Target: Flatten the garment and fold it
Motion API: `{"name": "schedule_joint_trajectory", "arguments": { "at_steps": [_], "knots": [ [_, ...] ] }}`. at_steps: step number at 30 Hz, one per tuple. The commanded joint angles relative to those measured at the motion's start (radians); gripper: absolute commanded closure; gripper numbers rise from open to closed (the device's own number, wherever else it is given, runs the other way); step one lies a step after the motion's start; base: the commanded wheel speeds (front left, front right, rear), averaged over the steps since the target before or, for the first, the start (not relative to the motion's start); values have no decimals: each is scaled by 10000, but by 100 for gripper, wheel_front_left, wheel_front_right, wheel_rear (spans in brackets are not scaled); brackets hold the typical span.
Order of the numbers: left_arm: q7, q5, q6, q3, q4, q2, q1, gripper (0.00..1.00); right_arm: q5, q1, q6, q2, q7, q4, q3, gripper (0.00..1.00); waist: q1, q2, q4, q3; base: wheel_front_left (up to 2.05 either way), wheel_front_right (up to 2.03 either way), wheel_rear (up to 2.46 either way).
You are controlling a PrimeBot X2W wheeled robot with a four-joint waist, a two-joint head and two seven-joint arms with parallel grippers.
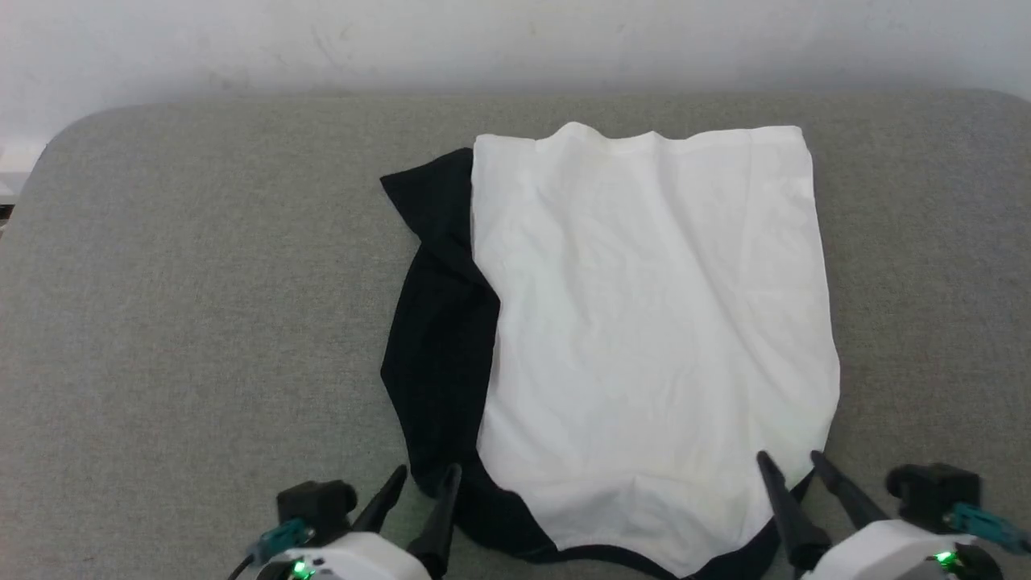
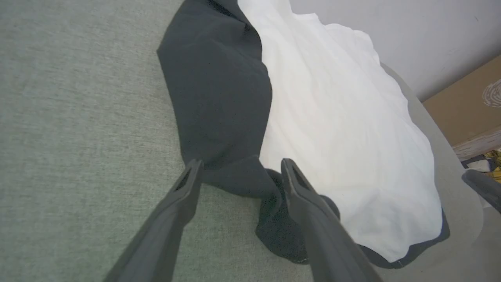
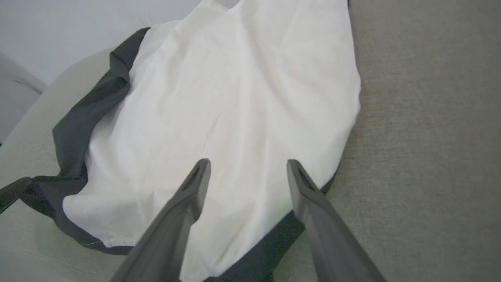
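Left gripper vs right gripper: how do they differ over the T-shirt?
The left gripper sits at the T-shirt's black near-left corner, the right gripper at its white near-right corner. The left gripper straddles the black edge, with one fingertip over grey upholstery; the right gripper has both fingertips over cloth. Shared: both are open and hold nothing.
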Motion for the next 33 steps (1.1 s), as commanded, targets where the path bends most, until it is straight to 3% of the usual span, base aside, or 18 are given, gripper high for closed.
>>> {"name": "schedule_joint_trajectory", "arguments": {
  "at_steps": [1, 4, 6, 9, 15, 19, 26, 31, 33],
  "knots": [
    [-95, -67, 203, 143, -368, 111, 264, 0, 104, 177, -7, 18, 26, -364, -132, 0, 0, 0, -11, -8, 0, 0, 0],
    [-715, 341, 861, 517, -1387, 344, 627, 0, 18, 370, -7, 18, -308, -1361, -446, 0, 0, 0, -13, -6, 0, 0, 0],
    [-1319, 674, 1389, 1015, -2029, 181, 756, 0, -129, 392, -7, 18, -907, -1910, -655, 0, 0, 0, -5, 13, 0, 0, 0],
    [-1612, 1298, 1578, 1678, -2884, -297, 915, 0, -415, 399, -7, 18, -1943, -2337, -803, 0, 0, 0, -3, 10, 0, 0, 0],
    [-1633, 4027, 945, 3069, -3955, -1369, 1368, 0, -1077, 443, -7, 18, -3640, -2260, -751, 0, 0, 0, -116, -82, 0, 0, 0],
    [-1634, 4988, 680, 3416, -3822, -1881, 1775, 0, -919, 505, -7, 18, -4008, -1910, -799, 0, 0, 0, -230, -142, 0, 0, 0],
    [-1635, 5556, 146, 3952, -3781, -2210, 1692, 0, -885, 350, -7, 18, -4180, -1655, -729, 0, 0, 0, -421, 9, 0, 0, 0],
    [-1609, 5531, -646, 4023, -3160, -1903, 730, 0, -847, 203, -7, 18, -4206, -1692, -776, 0, 0, 0, -446, 438, 0, 0, 0],
    [-1074, 5304, -1009, 3987, -2808, -1706, -6, 0, -825, 139, -7, 18, -4211, -1738, -758, 0, 0, 0, -434, 683, 0, 0, 0]
  ]
}}
